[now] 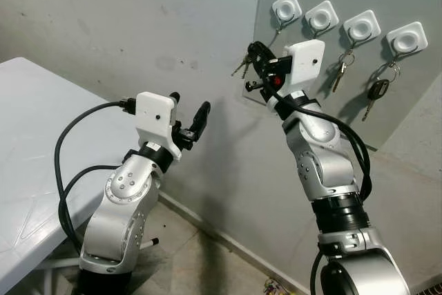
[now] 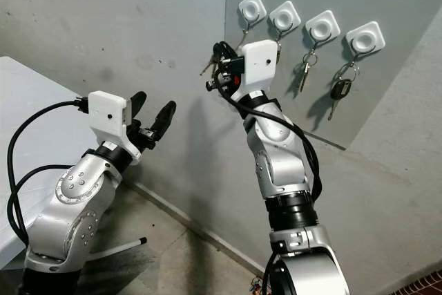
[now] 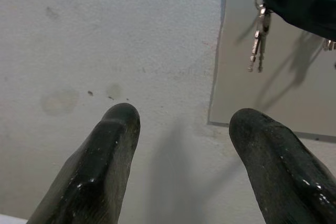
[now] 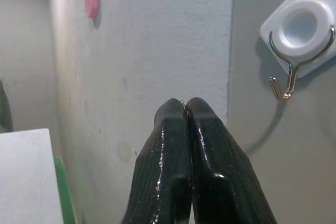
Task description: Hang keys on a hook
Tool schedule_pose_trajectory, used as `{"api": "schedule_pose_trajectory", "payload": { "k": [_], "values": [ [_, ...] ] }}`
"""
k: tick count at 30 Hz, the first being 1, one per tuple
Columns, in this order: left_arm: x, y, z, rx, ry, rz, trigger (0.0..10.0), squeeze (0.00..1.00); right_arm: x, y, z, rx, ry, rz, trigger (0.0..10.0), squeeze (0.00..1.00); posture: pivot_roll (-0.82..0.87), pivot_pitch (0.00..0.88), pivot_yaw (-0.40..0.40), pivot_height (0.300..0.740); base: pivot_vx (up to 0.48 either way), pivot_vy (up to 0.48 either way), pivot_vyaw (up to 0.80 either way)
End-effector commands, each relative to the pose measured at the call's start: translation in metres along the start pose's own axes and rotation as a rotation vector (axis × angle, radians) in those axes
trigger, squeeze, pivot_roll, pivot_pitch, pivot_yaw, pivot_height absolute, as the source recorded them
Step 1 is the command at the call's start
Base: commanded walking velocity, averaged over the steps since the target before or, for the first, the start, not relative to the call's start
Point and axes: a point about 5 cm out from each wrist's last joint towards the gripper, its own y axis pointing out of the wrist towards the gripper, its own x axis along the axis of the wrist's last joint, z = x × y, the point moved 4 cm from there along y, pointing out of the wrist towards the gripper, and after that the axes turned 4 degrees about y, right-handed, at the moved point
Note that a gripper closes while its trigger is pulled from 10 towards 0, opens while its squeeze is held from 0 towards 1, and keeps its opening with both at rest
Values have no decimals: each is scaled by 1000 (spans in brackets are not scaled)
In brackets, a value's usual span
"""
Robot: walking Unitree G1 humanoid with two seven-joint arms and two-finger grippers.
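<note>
While the panel [image 1: 414, 101] hooks are partly taken, step = approach to leftmost hook [image 4: 286, 85].
R hand [image 1: 254, 56], pinched closed on keys [image 1: 243, 67], sits just beside that bare hook; L hand [image 1: 188, 114] idle w/ fingers apart. Next: lift key ring over hook tip, then release.

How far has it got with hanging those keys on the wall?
Partway. The right pincer is shut on a bunch of keys and raised to the grey board, close to the leftmost hook, which is empty. The keys are not on it yet. Two hooks further right already carry keys and a car key. The left pincer is open and holds nothing.
</note>
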Motion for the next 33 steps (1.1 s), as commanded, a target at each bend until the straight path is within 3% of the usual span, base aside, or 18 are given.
{"api": "schedule_pose_trajectory", "payload": {
  "k": [1, 10, 11, 13, 21, 33],
  "values": [
    [12, 2, -3, -21, 10, -32, 10000, 0, 15, 8, -2, -4, 19, -51, 10000, 0, -40, 10, -30, 740, 0, 0, 0],
    [13, 1, -2, -15, 10, -29, 10000, 0, 17, 14, -5, -30, 155, -71, 10000, 0, -34, 14, -34, 740, 0, 0, 0],
    [13, 1, -1, -11, 7, -29, 10000, 0, 16, 15, -6, -42, 248, -78, 10000, 0, -34, 14, -34, 740, 0, 0, 0],
    [13, 1, -1, -9, 5, -28, 10000, 0, 17, 15, -6, -50, 313, -82, 10000, 0, -35, 15, -34, 740, 0, 0, 0],
    [14, 1, 1, -3, 6, -28, 10000, 0, 14, 12, -8, -64, 434, -87, 10000, 0, -36, 12, -33, 740, 0, 0, 0],
    [14, 0, 1, 3, 8, -25, 10000, 0, 24, 1, -16, -84, 479, -161, 10000, 0, -36, 10, -32, 740, 0, 0, 0]
  ]
}}
